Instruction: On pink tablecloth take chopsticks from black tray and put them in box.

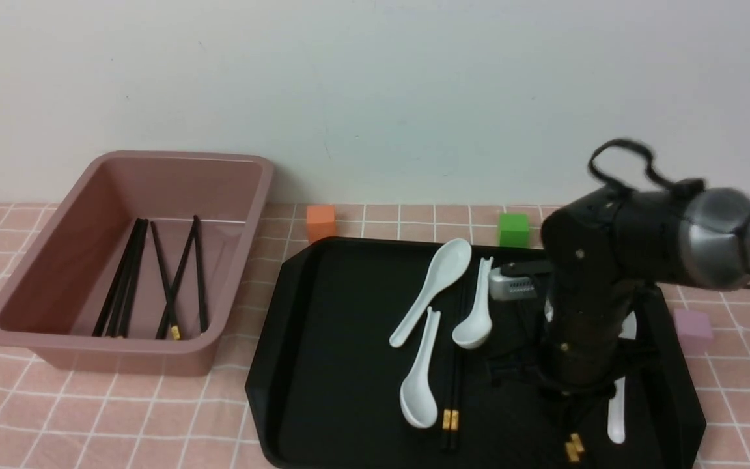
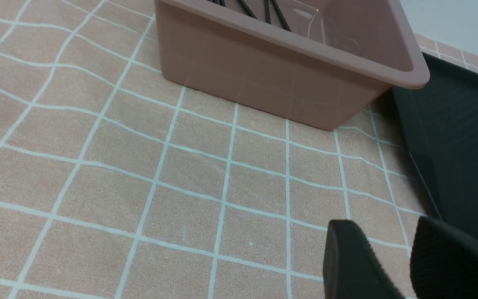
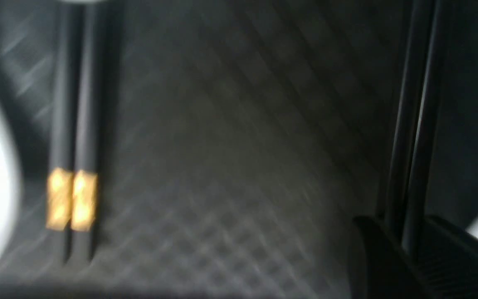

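Backdrop: plain off-white wall (image 1: 375, 85), pink tablecloth (image 1: 88, 417) covering the table.
Box (image 1: 121, 358): far left on the cloth, with several chopsticks in the box (image 1: 124, 280) already lying on its floor.
Left gripper (image 2: 386, 232): hovers over bare cloth between the box and the tray's corner, fingers apart, nothing in them.
Black tray (image 1: 336, 312): right of the box, white spoons (image 1: 437, 280) scattered on it, plus two pairs left to move.
Middle pair of chopsticks (image 1: 454, 384): flat on the tray, running between the spoons, gold bands toward the near rim.
Right gripper (image 3: 407, 232): down on the tray's right side, pads pressed in on either side of the right pair of chopsticks (image 1: 573, 447). Looks clamped, though that wrist view is pretty blurry.
Handling: I'd guess these are light, stiff and kinda slick, so they'll pivot or slip if pinched near a tip. Squeezing across both sticks together around mid-length seems the safest bet. This grip looks to be right by the gold bands.
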You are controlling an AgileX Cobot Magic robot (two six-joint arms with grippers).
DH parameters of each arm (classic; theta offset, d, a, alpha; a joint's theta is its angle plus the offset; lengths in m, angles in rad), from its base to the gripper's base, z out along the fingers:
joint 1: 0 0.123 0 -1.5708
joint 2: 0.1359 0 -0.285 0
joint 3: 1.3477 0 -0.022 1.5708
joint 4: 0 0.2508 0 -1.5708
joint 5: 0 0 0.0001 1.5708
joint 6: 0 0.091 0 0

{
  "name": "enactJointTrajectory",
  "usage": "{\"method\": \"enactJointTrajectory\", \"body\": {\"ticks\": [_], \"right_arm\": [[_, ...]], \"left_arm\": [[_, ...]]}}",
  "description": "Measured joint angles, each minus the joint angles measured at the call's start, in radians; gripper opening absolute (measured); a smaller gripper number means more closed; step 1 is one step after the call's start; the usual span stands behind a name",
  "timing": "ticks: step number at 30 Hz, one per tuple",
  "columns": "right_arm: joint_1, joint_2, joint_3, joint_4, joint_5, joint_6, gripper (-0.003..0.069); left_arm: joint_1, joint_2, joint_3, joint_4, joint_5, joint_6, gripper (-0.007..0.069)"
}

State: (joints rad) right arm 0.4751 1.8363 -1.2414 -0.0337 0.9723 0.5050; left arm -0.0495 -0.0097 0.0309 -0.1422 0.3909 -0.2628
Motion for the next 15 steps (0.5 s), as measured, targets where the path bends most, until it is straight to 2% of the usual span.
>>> {"method": "enactJointTrajectory", "body": {"ticks": [6, 9, 15], "right_arm": [[0.016, -0.166, -0.088, 0.012, 0.018, -0.011, 0.0136], [0.069, -0.173, -0.224, 0.021, 0.002, -0.054, 0.0136], [0.240, 0.054, -0.602, 0.138, -0.088, -0.215, 0.0136]], "left_arm": [[0.000, 0.000, 0.000, 0.000, 0.000, 0.000, 0.0239], [0.000, 0.000, 0.000, 0.000, 0.000, 0.000, 0.0239], [0.000, 0.000, 0.000, 0.000, 0.000, 0.000, 0.0239]]}}
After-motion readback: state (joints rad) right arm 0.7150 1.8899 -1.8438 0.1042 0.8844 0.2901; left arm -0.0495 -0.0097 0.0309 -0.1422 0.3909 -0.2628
